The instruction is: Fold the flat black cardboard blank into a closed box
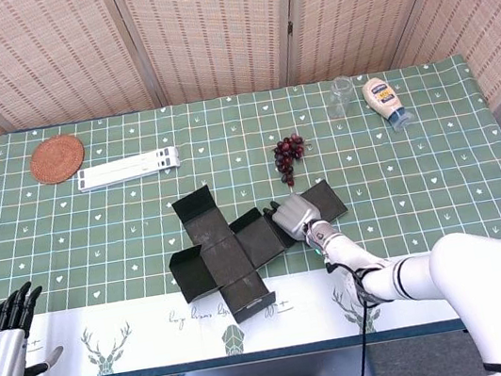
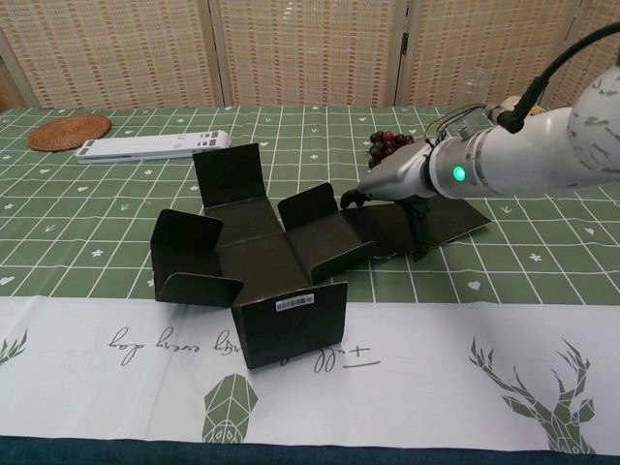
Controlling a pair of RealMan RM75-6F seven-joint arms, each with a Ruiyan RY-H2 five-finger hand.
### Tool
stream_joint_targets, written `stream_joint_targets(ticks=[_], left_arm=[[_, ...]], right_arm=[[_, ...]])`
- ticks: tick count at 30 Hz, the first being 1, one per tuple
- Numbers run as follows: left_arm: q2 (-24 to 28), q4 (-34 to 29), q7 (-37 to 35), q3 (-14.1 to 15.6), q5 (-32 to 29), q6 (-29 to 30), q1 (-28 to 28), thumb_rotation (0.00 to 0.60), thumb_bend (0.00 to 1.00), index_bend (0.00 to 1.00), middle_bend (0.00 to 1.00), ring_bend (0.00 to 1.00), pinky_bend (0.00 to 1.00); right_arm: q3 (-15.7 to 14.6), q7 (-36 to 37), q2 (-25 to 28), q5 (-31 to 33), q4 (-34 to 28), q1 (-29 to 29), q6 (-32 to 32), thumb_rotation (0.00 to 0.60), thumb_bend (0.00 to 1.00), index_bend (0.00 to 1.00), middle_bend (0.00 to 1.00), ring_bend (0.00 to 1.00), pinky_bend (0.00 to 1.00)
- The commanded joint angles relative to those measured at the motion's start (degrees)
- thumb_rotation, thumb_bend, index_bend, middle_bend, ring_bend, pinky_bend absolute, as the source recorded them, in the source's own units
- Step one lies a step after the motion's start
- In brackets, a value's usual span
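The black cardboard blank [image 1: 227, 247] lies mid-table, partly folded, with several flaps standing up around its base [image 2: 257, 254]. Its long right panel [image 2: 455, 215] still lies flat on the cloth. My right hand [image 1: 294, 214] hovers over that panel, palm down. In the chest view the right hand [image 2: 392, 177] points its fingertips at the small upright flap [image 2: 310, 205], and its thumb reaches down to the panel. It holds nothing. My left hand [image 1: 4, 340] hangs open off the table's front left corner, far from the blank, and is seen only in the head view.
A bunch of dark grapes [image 1: 288, 154] lies just behind the right hand. At the back right stand a glass [image 1: 342, 96] and a mayonnaise bottle [image 1: 386, 102]. A woven coaster [image 1: 57, 158] and a white folding stand [image 1: 128, 169] lie at the back left.
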Motion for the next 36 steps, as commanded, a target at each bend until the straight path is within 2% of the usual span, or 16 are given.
stream_joint_targets(ticks=[1,19,21,26,28,33,36], left_arm=[[-0.08,0.09,-0.08,0.02,0.04,-0.05,-0.01,0.600,0.14,0.00,0.00,0.01,0.09],[-0.44,1.21,-1.74,0.26,0.34,0.40,0.42,0.600,0.14,0.00,0.00,0.01,0.09],[-0.45,1.34,-1.92,0.29,0.34,0.34,0.43,0.600,0.14,0.00,0.00,0.01,0.09],[-0.63,1.80,-2.20,0.16,0.29,-0.11,0.13,0.600,0.14,0.00,0.00,0.01,0.09],[-0.84,2.27,-2.40,-0.01,0.41,-0.31,-0.17,0.600,0.14,0.00,0.00,0.01,0.09],[-0.79,4.26,-3.50,-0.89,1.09,-2.20,-2.31,0.600,0.14,0.00,0.00,0.01,0.09],[-0.92,5.81,-4.33,-1.95,2.22,-3.07,-4.34,0.600,0.14,0.01,0.00,0.05,0.11]], right_arm=[[-0.44,-0.61,-0.17,-0.09,-0.19,0.28,0.60,0.600,0.11,0.00,0.10,0.74,1.00],[-1.96,-5.18,-2.58,1.96,-0.30,1.61,3.85,0.600,0.12,0.00,0.14,0.74,1.00],[-1.78,-5.18,-2.69,1.78,-0.43,1.37,4.62,0.600,0.16,0.03,0.17,0.74,1.00],[-1.06,-4.66,-2.88,-0.38,-0.77,0.04,6.97,0.600,0.33,0.23,0.30,0.76,1.00],[-0.62,-4.19,-2.73,-1.24,-0.99,-0.50,7.48,0.600,0.37,0.28,0.33,0.77,1.00],[0.91,-1.89,-1.59,-4.09,-2.34,-2.30,8.39,0.600,0.41,0.32,0.36,0.78,1.00],[1.77,0.03,-0.75,-5.70,-2.90,-3.72,8.78,0.600,0.41,0.32,0.36,0.78,1.00]])
